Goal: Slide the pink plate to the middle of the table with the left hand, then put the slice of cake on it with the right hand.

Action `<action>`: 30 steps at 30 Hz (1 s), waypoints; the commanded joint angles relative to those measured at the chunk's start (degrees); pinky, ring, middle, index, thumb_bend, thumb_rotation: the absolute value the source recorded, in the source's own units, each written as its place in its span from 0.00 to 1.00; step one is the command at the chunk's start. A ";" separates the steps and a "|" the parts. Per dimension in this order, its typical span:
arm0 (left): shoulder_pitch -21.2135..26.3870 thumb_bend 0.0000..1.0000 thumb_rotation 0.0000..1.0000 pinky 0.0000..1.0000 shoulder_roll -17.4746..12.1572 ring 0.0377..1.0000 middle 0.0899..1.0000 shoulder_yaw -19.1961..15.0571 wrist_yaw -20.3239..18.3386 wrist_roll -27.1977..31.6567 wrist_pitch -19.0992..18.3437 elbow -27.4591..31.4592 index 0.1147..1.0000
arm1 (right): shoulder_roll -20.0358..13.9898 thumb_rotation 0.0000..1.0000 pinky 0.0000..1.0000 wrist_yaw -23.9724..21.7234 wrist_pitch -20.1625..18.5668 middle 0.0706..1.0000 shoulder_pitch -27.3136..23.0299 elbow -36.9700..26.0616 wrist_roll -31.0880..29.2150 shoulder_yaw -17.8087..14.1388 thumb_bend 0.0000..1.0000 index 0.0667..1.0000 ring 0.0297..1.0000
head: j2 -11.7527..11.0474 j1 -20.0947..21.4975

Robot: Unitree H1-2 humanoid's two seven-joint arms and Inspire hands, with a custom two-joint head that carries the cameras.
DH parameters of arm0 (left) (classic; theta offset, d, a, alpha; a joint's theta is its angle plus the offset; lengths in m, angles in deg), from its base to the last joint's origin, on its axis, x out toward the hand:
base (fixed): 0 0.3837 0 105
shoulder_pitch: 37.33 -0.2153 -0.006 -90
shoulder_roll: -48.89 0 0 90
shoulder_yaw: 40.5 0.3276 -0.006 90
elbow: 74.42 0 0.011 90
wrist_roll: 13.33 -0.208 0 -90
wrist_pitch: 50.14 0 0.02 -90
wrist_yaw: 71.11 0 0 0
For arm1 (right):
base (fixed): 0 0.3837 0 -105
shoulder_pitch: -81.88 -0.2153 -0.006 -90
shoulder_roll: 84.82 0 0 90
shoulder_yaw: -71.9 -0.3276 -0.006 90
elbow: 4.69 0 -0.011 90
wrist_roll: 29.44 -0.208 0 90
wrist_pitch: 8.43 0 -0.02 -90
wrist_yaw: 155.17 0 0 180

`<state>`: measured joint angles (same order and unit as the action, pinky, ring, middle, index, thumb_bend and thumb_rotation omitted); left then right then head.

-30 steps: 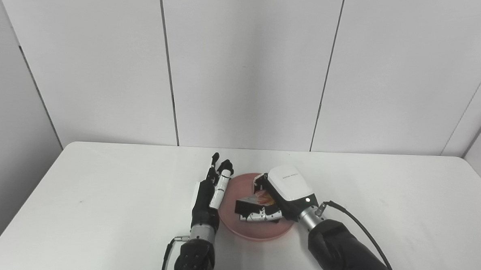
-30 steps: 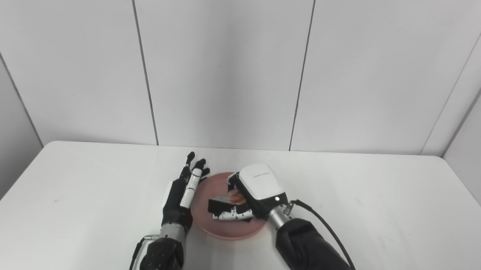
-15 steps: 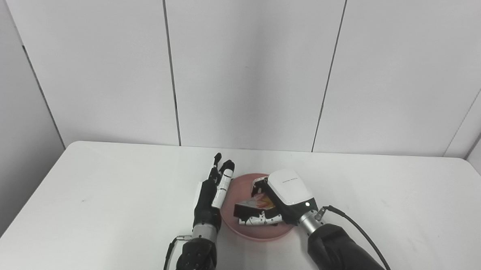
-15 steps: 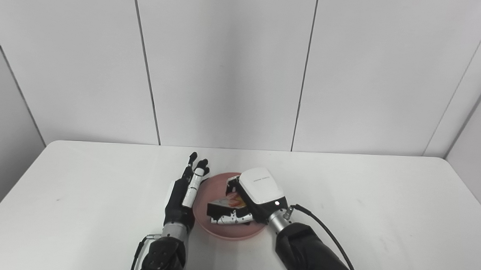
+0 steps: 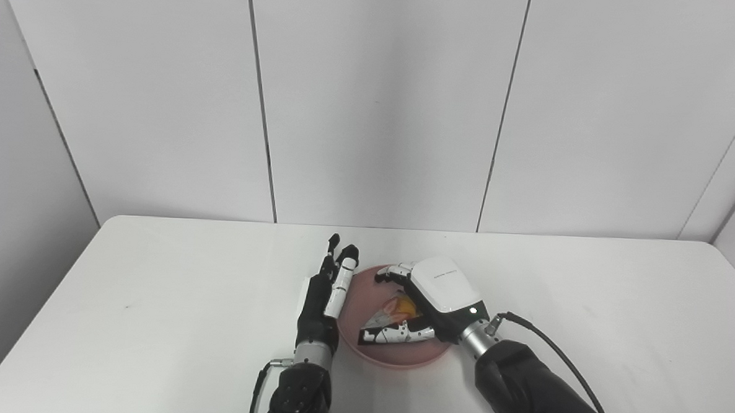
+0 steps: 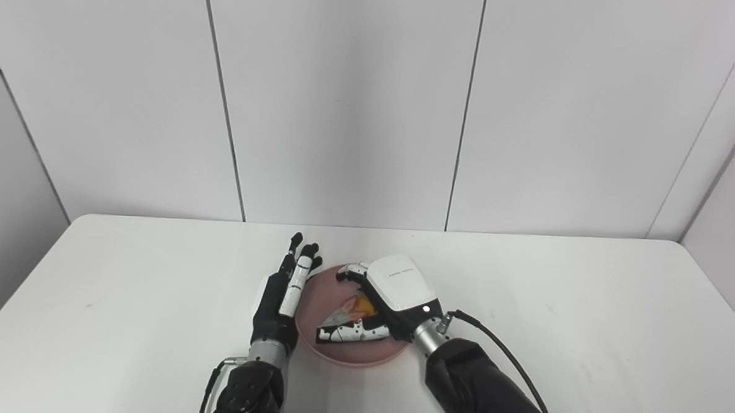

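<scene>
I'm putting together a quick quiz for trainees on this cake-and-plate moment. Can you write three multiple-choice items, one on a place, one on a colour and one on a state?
1. Where does the wedge-shaped slice of cake lie?
A. On the round pink plate
B. On the bare white table, left of the plate
C. At the table's far edge

2. What colour is the plate?
A. Blue
B. Pink
C. Green

3. How is the left hand held?
A. Closed around the slice
B. Fingers straight, edge-on beside the plate's left rim
C. Flat on top of the plate

Answers:
1 A: the slice sits inside the plate's rim, by the right hand, whose fingers look spread around it.
2 B: its rim and floor show pink.
3 B: its fingers point away from the robot and hold nothing.
</scene>
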<state>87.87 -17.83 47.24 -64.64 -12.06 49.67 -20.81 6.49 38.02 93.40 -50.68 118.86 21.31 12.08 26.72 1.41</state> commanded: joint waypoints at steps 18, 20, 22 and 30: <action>-0.33 0.65 0.79 0.91 -0.39 0.89 0.93 -0.02 1.66 -1.60 1.65 -0.35 0.94 | 10.65 0.97 0.62 -1.36 7.83 0.73 4.83 -0.84 -42.82 -28.60 0.68 0.73 0.69 | 0.16 -0.05; -0.44 0.66 0.83 0.90 -0.70 0.90 0.95 0.53 2.68 -3.34 2.08 -0.26 0.94 | 12.03 0.99 0.65 -2.95 5.53 0.74 4.98 -0.63 -47.31 -30.82 0.70 0.75 0.71 | 0.25 -0.04; -0.49 0.66 0.85 0.89 -0.98 0.91 0.95 0.89 3.29 -4.44 2.15 -0.27 0.94 | 13.37 1.00 0.67 -3.97 2.51 0.75 5.17 -0.97 -51.19 -32.92 0.71 0.76 0.72 | 0.35 -0.01; -0.79 0.63 0.89 1.00 -1.36 1.00 1.00 0.98 4.59 -5.55 4.44 -1.01 0.98 | 15.11 1.00 0.75 -5.06 -2.49 0.82 6.31 0.47 -55.27 -35.20 0.68 0.81 0.78 | 0.58 -0.15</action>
<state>87.27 -18.82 48.40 -61.54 -16.87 52.81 -21.44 21.53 33.82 91.02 -43.03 119.52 -33.57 -22.94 27.25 1.32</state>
